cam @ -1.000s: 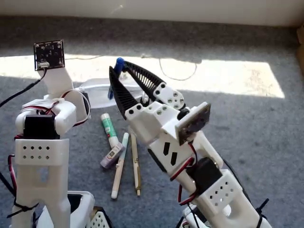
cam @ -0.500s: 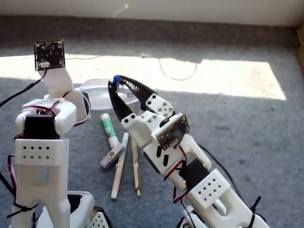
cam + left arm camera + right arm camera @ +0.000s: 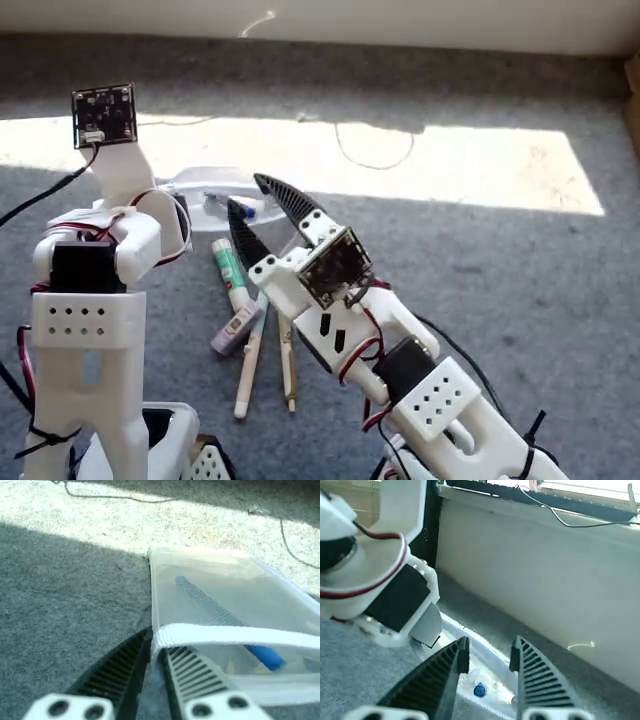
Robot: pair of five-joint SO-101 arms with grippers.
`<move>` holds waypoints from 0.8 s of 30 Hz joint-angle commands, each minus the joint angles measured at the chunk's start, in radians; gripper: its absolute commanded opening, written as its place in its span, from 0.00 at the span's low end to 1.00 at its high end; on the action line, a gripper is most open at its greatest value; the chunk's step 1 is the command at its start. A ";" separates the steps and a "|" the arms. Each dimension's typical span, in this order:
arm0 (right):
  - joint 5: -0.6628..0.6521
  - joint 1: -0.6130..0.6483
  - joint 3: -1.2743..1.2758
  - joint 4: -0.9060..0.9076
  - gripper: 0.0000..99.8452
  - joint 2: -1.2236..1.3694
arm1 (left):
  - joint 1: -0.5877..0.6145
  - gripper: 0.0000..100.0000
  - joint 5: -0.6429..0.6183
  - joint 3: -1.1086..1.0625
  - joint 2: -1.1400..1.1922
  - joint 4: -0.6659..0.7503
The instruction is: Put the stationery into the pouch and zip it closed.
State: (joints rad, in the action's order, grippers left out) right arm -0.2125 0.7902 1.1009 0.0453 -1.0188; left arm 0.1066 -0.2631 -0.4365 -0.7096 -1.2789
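Now pouch (image 3: 260,595) holds blue pen (image 3: 265,656); left hand (image 3: 156,646) clamps pouch; right hand (image 3: 490,651) apart.

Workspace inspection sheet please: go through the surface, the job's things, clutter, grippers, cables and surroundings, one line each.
Surface: grey carpet, with a sunlit band across its far part.
Job's things: mesh pouch is open with a blue pen inside. The glue stick, small purple-and-white item, white pen and tan pen lie on the carpet outside it.
Clutter: nothing seen.
Grippers: left gripper is shut on the pouch's rim. The right gripper is open above the pouch.
Cables: thin cable loops on the sunlit carpet. There are red and black wires on the arms.
Surroundings: pale wall along the far edge.
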 commanded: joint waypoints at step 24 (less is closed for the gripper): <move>0.356 -0.015 -0.533 1.046 0.14 0.189 | 0.232 0.01 0.012 0.091 -0.007 0.015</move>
State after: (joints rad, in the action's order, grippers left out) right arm 0.0974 0.7902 0.6345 1.0825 -0.9329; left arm 0.2938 -0.2631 -0.4058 -0.7081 -1.2789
